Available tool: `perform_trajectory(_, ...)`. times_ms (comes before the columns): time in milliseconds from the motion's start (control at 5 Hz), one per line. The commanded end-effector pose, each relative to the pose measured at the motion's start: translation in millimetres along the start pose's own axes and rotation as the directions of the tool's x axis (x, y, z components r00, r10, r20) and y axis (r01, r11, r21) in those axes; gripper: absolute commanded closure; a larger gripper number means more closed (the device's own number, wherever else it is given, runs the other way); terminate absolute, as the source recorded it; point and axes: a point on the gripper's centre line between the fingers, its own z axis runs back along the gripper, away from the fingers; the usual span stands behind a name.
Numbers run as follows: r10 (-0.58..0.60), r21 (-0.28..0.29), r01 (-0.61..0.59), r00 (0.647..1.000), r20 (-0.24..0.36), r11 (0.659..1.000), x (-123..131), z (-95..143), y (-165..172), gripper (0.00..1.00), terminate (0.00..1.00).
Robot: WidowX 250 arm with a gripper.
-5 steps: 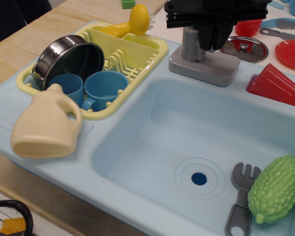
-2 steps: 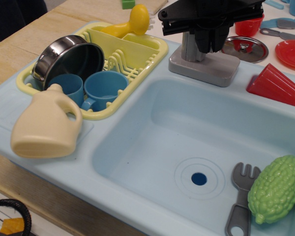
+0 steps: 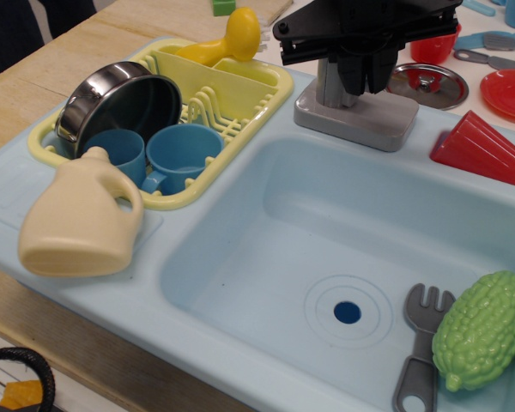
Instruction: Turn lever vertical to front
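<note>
The lever (image 3: 333, 84), a small grey piece on the tap's upright post above its rectangular base behind the sink (image 3: 240, 257), is mostly hidden under the black tool (image 3: 365, 73), whose grip I cannot tell.

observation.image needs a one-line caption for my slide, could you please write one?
Black gripper poised over the grey toy tap behind a light-blue sink holding a fork and green toy vegetable.

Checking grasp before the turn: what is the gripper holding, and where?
Cannot be told: the gripper sits over the tap's post, hiding the lever and its fingertips.
</note>
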Motion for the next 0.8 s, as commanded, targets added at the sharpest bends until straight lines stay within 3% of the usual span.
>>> perform_trajectory(0, 0.010, 0.083, -0.003, 0.997, -0.081, 0.997, -28.6, -6.4, 27.5, 1.00, 0.00)
perform_trajectory(400, -0.013, 0.086, 0.021, 0.995, -0.103, 0.996, -34.0, -5.8, 30.5, 1.00, 0.00)
perform_trajectory(600, -0.013, 0.086, 0.021, 0.995, -0.103, 0.996, -34.0, -5.8, 30.5, 0.00, 1.00)
